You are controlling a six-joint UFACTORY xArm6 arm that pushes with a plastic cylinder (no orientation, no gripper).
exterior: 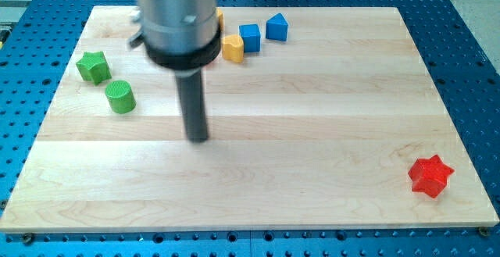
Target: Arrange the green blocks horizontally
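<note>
I have no fingers on this rig, so there is nothing to call open or closed; I work with a plain rod, and my tip (pixel 198 138) rests on the surface (pixel 312 132) with no block touching it.

Taking the green cylinder (pixel 120 98) as my landmark: my tip sits to its right and a little toward the view's bottom, apart from it. The green star (pixel 93 67) lies just up and left of the cylinder, close but not touching, so the pair runs on a diagonal rather than level.

I judge the lining-up step has not begun. Next I would either bring my tip below the cylinder and push it up toward the star's row, or get above the star and push it down beside the cylinder.

The yellow block (pixel 232 48), two blue blocks (pixel 249 37) and the red star (pixel 430 175) sit well right of the cylinder, out of my path
</note>
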